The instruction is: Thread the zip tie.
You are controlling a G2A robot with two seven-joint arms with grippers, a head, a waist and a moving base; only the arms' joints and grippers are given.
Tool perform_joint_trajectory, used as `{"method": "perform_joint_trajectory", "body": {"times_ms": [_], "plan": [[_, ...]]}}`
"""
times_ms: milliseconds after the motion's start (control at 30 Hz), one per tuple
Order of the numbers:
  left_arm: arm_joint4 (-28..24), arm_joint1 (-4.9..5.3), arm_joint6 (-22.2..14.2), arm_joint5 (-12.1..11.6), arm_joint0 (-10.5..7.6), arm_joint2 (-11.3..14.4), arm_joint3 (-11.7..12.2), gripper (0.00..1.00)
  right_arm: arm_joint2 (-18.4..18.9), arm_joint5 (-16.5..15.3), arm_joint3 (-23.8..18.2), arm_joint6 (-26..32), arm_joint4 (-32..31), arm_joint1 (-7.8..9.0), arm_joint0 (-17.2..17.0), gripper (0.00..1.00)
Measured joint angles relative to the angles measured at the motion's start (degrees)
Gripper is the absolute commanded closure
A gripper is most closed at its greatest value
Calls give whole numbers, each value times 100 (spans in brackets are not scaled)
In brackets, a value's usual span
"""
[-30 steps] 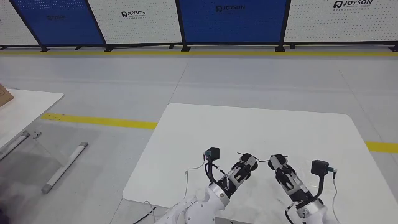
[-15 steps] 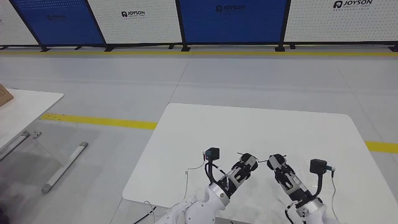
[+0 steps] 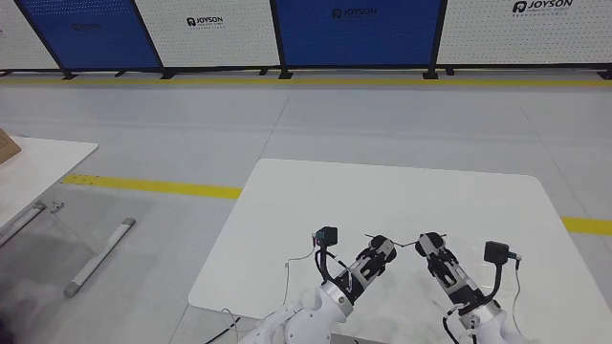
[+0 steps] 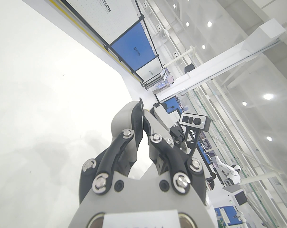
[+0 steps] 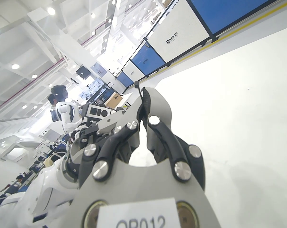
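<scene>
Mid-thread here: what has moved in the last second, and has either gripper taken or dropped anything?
The right gripper edged toward the left gripper, then drew back, ending slightly farther from it than a second ago. It is shut on a zip tie; no grab or release is visible. The left gripper stayed put, shut, over the same spot of the table.

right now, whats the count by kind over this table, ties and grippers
zip ties: 2
grippers: 2, left gripper and right gripper
total: 4
</scene>
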Motion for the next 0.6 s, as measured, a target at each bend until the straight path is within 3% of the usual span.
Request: {"method": "perform_joint_trajectory", "body": {"times_ms": [267, 600], "plan": [[-437, -40, 61, -101, 26, -38, 12, 100, -41, 0, -143, 11, 41, 32, -1, 100], [-671, -57, -78, -174, 23, -80, 9, 100, -171, 0, 119, 147, 29, 60, 227, 100]]}}
